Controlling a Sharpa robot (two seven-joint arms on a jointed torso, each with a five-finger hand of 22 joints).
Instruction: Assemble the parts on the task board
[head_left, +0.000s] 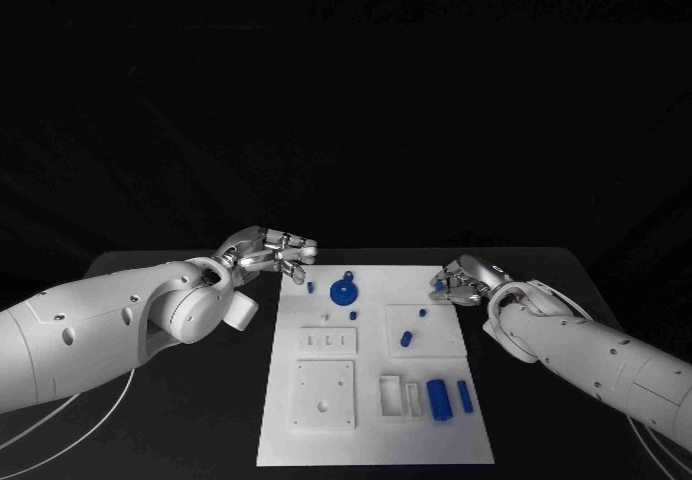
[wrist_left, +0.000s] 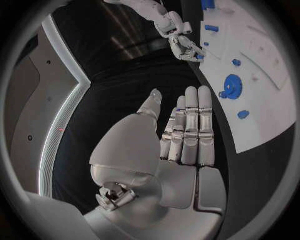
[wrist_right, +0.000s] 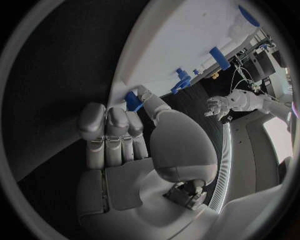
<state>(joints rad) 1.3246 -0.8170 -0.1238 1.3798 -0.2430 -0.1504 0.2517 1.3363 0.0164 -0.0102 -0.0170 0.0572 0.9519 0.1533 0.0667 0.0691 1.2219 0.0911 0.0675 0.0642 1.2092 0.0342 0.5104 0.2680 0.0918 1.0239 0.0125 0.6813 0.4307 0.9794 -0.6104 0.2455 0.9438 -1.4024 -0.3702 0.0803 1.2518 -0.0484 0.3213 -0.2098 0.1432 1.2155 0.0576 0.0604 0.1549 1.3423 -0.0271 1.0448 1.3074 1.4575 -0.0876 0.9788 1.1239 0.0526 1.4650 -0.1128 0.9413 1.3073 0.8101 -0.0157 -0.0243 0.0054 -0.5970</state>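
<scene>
- Task board (head_left: 378, 440): white plate lying flat at the centre of the black table (head_left: 173, 410), with recessed sockets in its lower half, apparently meant to receive the parts.
- Blue gear (head_left: 343, 292): upper middle of the board, flat, with a small blue peg (head_left: 310, 287) just to its left.
- Blue blocks (head_left: 437, 398): two pieces lying flat side by side at lower right of the board, next to a white frame, loose and apparently awaiting fitting.
- Left robot hand (head_left: 274, 250): at the board's upper left corner, fingers straight and close together, nothing in them; it holds off the parts, likely poised to reach.
- Right robot hand (head_left: 464, 280): at the board's upper right edge, fingertips touching a small blue part (wrist_right: 132, 100); whether it pinches it, I cannot tell.
</scene>
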